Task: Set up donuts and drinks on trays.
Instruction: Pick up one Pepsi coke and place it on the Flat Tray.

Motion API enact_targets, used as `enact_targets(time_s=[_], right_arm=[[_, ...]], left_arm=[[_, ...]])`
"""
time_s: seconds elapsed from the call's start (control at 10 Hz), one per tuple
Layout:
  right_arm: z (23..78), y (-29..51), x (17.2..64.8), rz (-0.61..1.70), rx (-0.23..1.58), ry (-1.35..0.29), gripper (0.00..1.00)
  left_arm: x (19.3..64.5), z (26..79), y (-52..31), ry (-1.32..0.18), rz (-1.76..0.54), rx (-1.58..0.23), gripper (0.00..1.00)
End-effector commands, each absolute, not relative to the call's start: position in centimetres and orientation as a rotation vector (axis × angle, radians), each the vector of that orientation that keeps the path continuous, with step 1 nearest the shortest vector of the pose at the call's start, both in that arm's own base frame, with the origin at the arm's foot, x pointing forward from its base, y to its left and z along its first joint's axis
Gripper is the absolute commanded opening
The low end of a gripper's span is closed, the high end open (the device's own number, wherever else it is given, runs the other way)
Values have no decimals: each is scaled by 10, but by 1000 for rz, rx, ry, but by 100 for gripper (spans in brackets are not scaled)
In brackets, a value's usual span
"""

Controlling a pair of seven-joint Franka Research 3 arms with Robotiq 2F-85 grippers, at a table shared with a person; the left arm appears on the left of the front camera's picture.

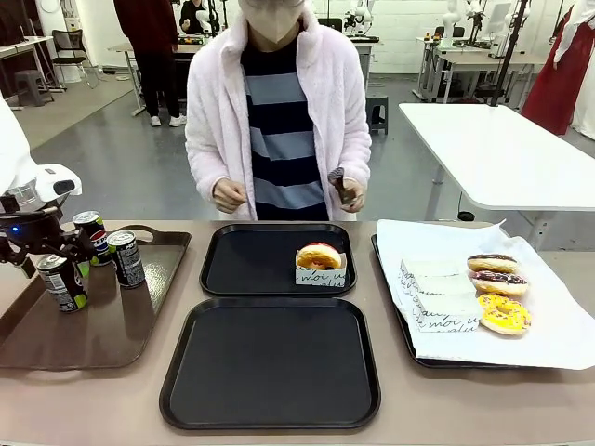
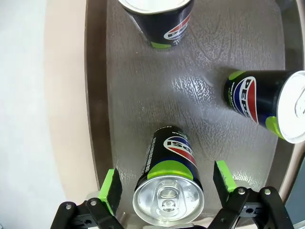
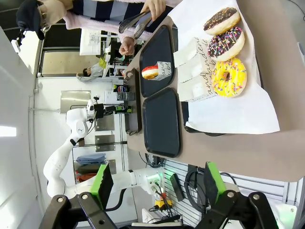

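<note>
While the left gripper [image 2: 167, 180] straddles a can [image 2: 170, 157] on the brown tray [image 2: 143, 90], fingers [image 2: 112, 187] wide and not touching, the right gripper [image 3: 157, 183] is wide open too. One boxed donut [image 1: 319, 255] sits on the far black tray [image 1: 244, 263].

On my table [image 1: 390, 376]: brown tray [image 1: 112, 325] at my left, far black tray [image 1: 246, 260] and near black tray [image 1: 270, 362] in the middle, paper-lined tray [image 1: 429, 361] at my right

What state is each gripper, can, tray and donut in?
left gripper: open, fingers either side of one can, not touching
right gripper: open, holding nothing
cans: three upright on brown tray
far black tray: one boxed donut on it
near black tray: nothing on it
loose donuts: three unboxed on paper-lined tray
</note>
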State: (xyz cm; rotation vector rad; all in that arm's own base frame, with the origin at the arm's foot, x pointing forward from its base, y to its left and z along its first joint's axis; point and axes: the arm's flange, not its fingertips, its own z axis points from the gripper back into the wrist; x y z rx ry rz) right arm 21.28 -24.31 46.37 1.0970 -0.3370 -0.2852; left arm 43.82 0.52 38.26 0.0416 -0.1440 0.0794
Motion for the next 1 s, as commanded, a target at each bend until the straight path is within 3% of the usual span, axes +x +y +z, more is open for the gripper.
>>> enact_targets(time_s=[0.0, 0.2, 0.3, 0.4, 0.5, 0.6, 0.7, 0.8, 0.9], right_arm=[[463, -244, 213, -276, 1115, -358, 100], [463, -244, 213, -276, 1115, -358, 100], [463, -244, 213, -276, 1115, -358, 100], [463, -244, 213, -276, 1115, -358, 100], [463, -244, 213, -276, 1115, -358, 100], [463, -244, 213, -276, 1115, -358, 100], [463, -244, 213, -276, 1115, -358, 100], [463, -244, 213, -276, 1115, -358, 100], [463, -244, 213, -276, 1115, -358, 100]], left_arm=[[443, 381, 7, -164, 87, 11, 100], [444, 381, 8, -159, 85, 2, 100], [444, 381, 9, -160, 83, -5, 47], [444, 382, 10, -158, 83, -5, 47], [444, 383, 11, -153, 84, -5, 0], [444, 383, 11, -150, 86, -4, 44], [445, 383, 12, -146, 88, -1, 31], [445, 384, 12, -146, 89, 0, 0], [444, 389, 11, -144, 87, -8, 0]])
